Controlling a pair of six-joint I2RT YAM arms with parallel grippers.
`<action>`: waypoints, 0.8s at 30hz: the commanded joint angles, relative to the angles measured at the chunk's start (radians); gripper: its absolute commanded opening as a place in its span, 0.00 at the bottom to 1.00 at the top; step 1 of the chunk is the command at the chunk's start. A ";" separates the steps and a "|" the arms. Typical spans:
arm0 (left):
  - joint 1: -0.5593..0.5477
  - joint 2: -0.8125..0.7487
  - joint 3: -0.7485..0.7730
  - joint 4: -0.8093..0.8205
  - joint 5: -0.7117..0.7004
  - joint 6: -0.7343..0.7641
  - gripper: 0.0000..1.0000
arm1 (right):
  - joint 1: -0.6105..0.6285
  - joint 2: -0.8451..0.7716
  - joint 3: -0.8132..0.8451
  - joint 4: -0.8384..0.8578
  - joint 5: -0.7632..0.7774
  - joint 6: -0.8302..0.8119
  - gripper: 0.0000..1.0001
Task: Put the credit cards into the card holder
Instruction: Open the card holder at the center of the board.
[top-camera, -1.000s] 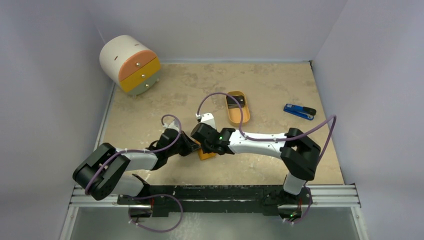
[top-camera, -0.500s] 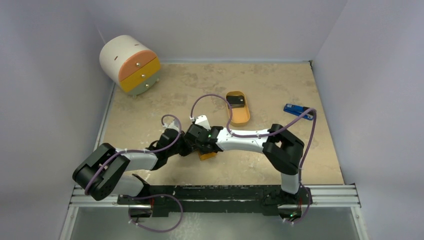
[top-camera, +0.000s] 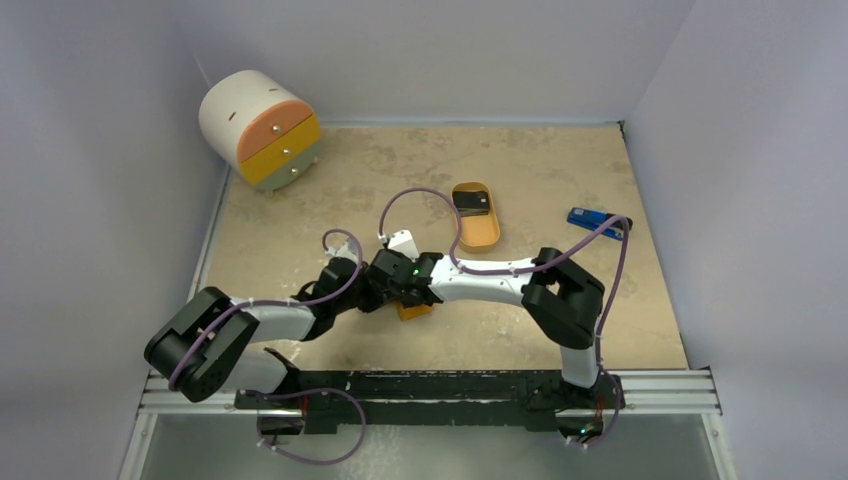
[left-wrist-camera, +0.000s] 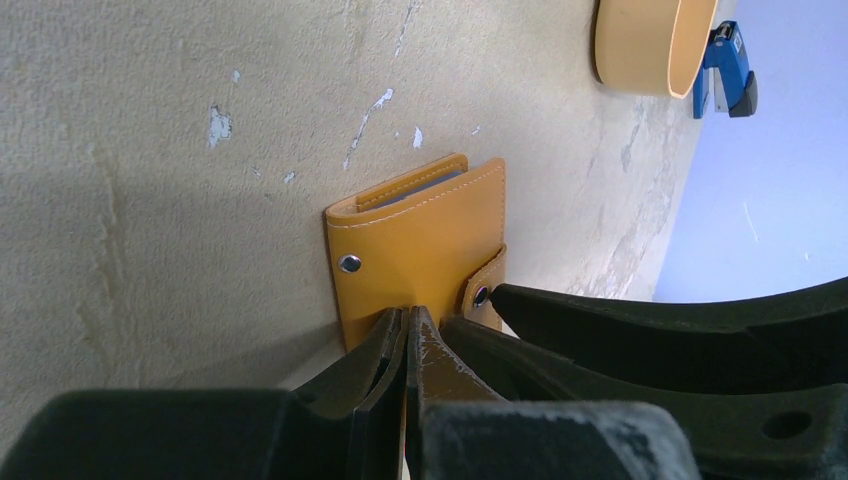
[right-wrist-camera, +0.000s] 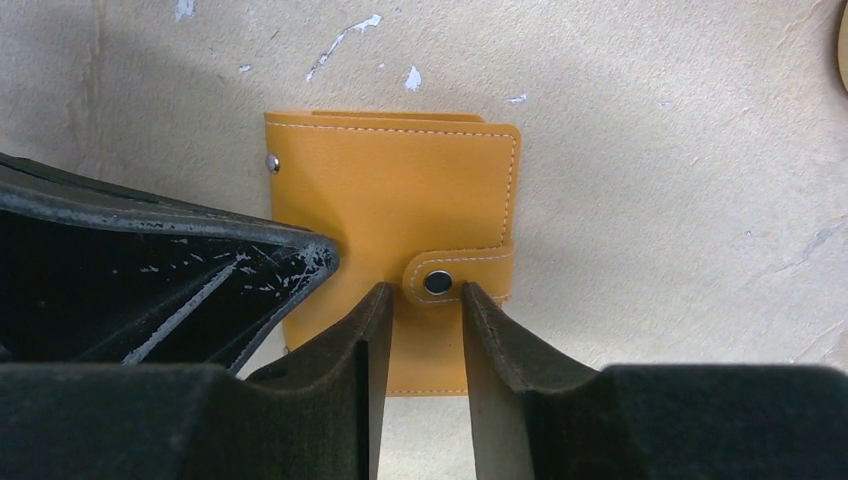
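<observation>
**A:** Where's the wallet (right-wrist-camera: 400, 230)?

**B:** Flat on the desk (right-wrist-camera: 650, 150), folded, with its tab (right-wrist-camera: 455, 275) snapped down. Both arms meet over it

**A:** And the tools?

**B:** The left tool (left-wrist-camera: 408, 325) is clenched, tips together and resting on the wallet's edge. I'd say it is pinning rather than gripping. The right tool (right-wrist-camera: 420, 300) stands part open, a finger either side of the snap, with nothing clamped as far as I can see

**A:** So the step is popping the snap?

**B:** It looks so. A card (top-camera: 472, 203) lies in the tray (top-camera: 481, 232), well apart, and it can't go in until the flap lifts

**A:** How to do it well?

**B:** Press down with the left so the wallet can't slide or lift. Work a right finger under the tab's free end and close on the tab alone, not the cover beneath. Then peel up and away from the stud, slowly. A jerk could drag the wallet out from under the left tips

**A:** Risks?

**B:** Pinching both layers would leave it shut. The left could also be sitting on the very flap that must open
</observation>
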 joint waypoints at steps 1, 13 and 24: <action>-0.001 0.011 -0.040 -0.130 -0.069 0.019 0.00 | -0.002 0.009 0.014 -0.054 0.063 0.007 0.33; -0.001 0.001 -0.046 -0.134 -0.071 0.019 0.00 | -0.001 -0.010 -0.007 -0.056 0.073 0.022 0.17; -0.001 0.008 -0.045 -0.137 -0.077 0.019 0.00 | -0.001 -0.030 -0.016 -0.074 0.087 0.038 0.00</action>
